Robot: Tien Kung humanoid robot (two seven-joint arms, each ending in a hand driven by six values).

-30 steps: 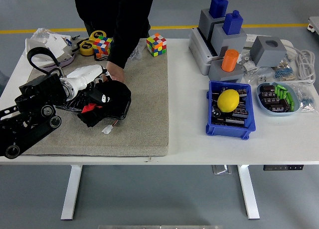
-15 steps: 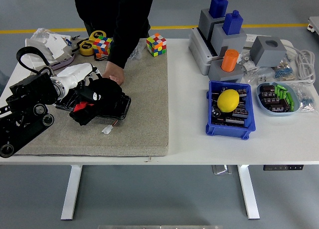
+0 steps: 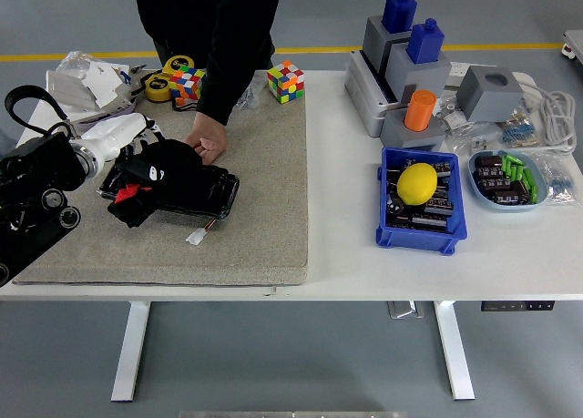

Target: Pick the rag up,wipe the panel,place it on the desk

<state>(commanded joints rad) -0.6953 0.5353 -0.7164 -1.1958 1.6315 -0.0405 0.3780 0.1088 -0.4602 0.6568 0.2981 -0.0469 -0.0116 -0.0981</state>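
Because the left hand works at the left end of the panel while a person's hand steadies the panel's far edge, the main risk is contact between the two; a wipe carried further to the right would bring the rag against the person's knuckles. A second risk is the panel sliding on the mat if the person lets go, since the stroke pushes sideways on it. A third is the rag slipping out of the grasp, because it is bunched and hangs partly off the panel's left end. The small white connector on its wire, lying just in front of the panel, could be snagged and dragged.

The left arm enters from the picture's left edge, forearm low over the counter, its white wrist section angled toward the rag. The fingers are mostly hidden in the dark cloth; they appear closed on the rag, which rests on the panel's left part and on the mat beside it. The right arm does not show.

Further right, two puzzle cubes, the blue bin with a lemon, and the grey blocks stand well apart from the work.
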